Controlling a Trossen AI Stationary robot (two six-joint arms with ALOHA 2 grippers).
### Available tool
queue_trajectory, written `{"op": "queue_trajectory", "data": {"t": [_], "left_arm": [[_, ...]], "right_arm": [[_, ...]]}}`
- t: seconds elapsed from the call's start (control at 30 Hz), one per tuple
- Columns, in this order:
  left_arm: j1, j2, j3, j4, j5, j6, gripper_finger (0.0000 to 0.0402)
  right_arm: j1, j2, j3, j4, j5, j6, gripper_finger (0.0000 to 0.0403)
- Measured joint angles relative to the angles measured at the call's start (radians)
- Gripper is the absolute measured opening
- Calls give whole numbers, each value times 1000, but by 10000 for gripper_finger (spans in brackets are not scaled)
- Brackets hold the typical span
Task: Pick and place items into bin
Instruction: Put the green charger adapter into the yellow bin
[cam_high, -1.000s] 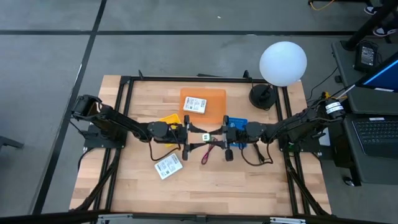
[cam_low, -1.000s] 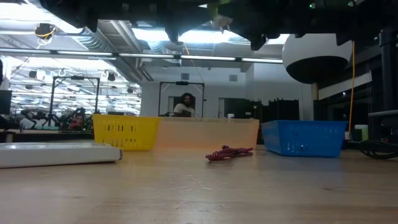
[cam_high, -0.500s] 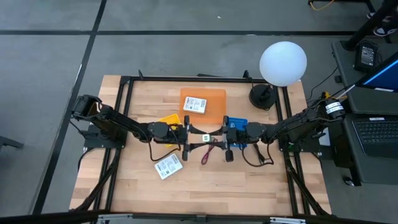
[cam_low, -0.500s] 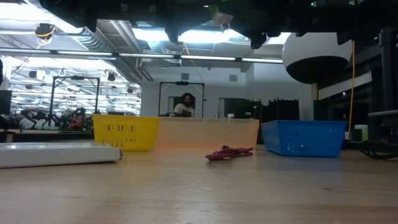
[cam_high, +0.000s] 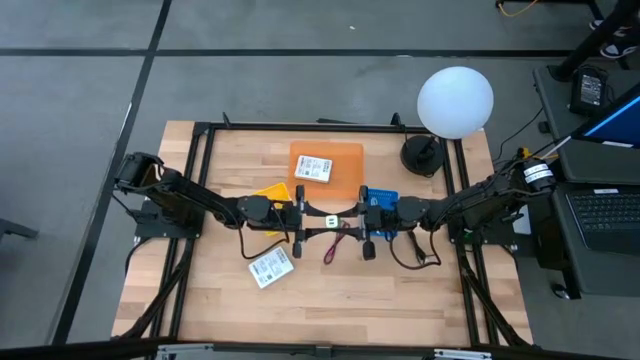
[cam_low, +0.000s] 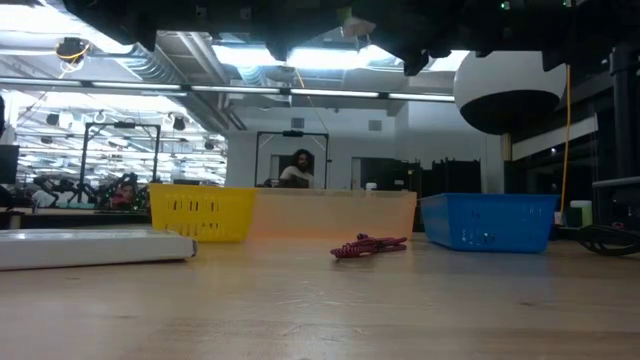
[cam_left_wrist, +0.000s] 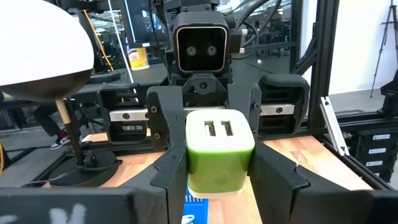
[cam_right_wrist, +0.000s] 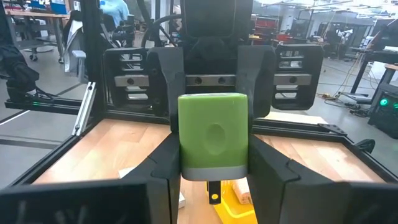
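A green and white block (cam_high: 331, 219) hangs in mid-air over the table's middle, between my two grippers. My left gripper (cam_high: 318, 221) reaches in from the left and my right gripper (cam_high: 348, 222) from the right, both shut on it. The block sits in the middle of the left wrist view (cam_left_wrist: 219, 152) and the right wrist view (cam_right_wrist: 213, 140). Below it a dark red looped cord (cam_high: 335, 246) lies flat on the wood. One white labelled packet (cam_high: 270, 267) lies toward the near left. Another (cam_high: 314, 167) rests inside the orange bin (cam_high: 345, 180). My left gripper pinches the block between its two fingers (cam_left_wrist: 273, 180), on opposite side faces (cam_left_wrist: 191, 168). It comes in level from the table's left. The block is lifted clear, with its white slotted face toward this arm. My right gripper pinches the same block by its side faces (cam_right_wrist: 185, 155), one finger (cam_right_wrist: 273, 174) on each. It comes in level from the table's right. The block is held clear above the cord.
A yellow bin (cam_high: 272, 192) and a blue bin (cam_high: 380, 197) flank the orange one near the table's middle. A white globe lamp (cam_high: 455, 100) stands on a dark base (cam_high: 422, 155) at the far right corner. Bare wood lies along the near edge.
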Motion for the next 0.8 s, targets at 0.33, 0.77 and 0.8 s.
{"op": "queue_trajectory", "data": {"t": [0.33, 0.77, 0.8], "left_arm": [[0, -13, 0, -17, 15, 12, 135], [-41, -183, 0, -298, -95, 25, 135], [-45, -201, 0, -325, -105, 24, 135]], "right_arm": [[0, 0, 0, -4, -4, 35, 251], [0, -22, 0, -28, 17, 29, 266], [0, -34, 0, -45, 17, 29, 264]]}}
